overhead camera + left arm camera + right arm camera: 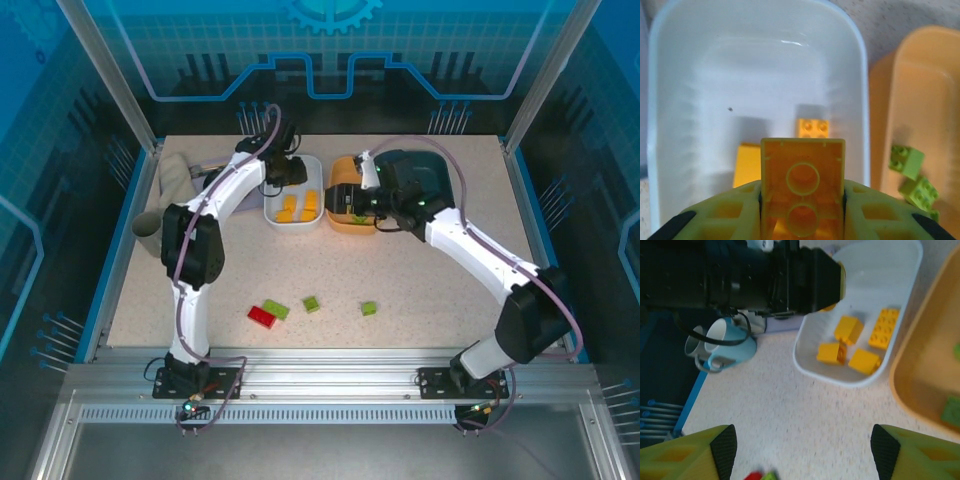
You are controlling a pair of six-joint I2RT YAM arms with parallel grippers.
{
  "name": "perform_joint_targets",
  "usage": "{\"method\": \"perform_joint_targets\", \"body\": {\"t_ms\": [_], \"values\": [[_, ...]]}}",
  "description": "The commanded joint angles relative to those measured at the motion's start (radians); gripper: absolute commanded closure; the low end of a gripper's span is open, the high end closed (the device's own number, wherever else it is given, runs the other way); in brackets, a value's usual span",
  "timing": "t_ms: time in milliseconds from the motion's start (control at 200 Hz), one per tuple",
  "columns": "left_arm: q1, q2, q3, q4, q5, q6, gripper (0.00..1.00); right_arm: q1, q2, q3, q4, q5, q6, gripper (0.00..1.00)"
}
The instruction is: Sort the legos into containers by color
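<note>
Speckled tabletop (pixel 400 275), seemingly four loose legos (pixel 311 304)

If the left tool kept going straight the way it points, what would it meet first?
Probably the floor of the white tub, or the loose yellow brick lying there; the held brick would touch first. Depth is unclear.

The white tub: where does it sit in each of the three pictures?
Top external: white tub at upper centre.
Left wrist: it takes up the left and centre.
Right wrist: upper right.
Shared landmark: the orange tub, just right of it in all three.
</note>
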Motion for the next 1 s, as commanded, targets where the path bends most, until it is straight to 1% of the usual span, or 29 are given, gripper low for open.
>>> {"method": "perform_joint_targets", "body": {"t_ms": [0,65,115,230,340,445,585,645,740,840,995], "values": [[0.017,0.095,0.106,-0.065,-0.026,-0.025,0.85,0.004,0.060,0.028,0.227,0.052,0.043,0.25],[0.022,0.150,0.169,-0.082,-0.040,-0.023,0.85,-0.016,0.106,0.044,0.264,0.054,0.083,0.24],[0.023,0.190,0.218,-0.100,-0.059,-0.023,0.85,-0.042,0.147,0.072,0.261,0.030,0.118,0.24],[0.030,0.266,0.310,-0.139,-0.101,-0.041,0.85,-0.096,0.224,0.146,0.205,-0.009,0.173,0.25],[0.036,0.307,0.348,-0.140,-0.117,-0.060,0.85,-0.147,0.287,0.190,0.162,-0.075,0.232,0.25],[0.036,0.348,0.391,-0.168,-0.133,-0.067,0.84,-0.171,0.314,0.234,0.100,-0.110,0.240,0.26],[0.035,0.380,0.420,-0.191,-0.127,-0.071,0.75,-0.173,0.314,0.269,0.046,-0.131,0.221,0.26],[0.034,0.385,0.420,-0.192,-0.124,-0.069,0.66,-0.174,0.313,0.278,0.028,-0.139,0.222,0.26],[0.034,0.385,0.423,-0.201,-0.117,-0.066,0.59,-0.168,0.306,0.300,-0.010,-0.157,0.206,0.26],[0.033,0.365,0.441,-0.203,-0.101,-0.066,0.56,-0.161,0.276,0.310,-0.062,-0.155,0.161,0.25],[0.019,0.291,0.452,-0.189,-0.095,-0.060,0.49,-0.145,0.186,0.248,-0.099,-0.132,0.085,0.25]]}}
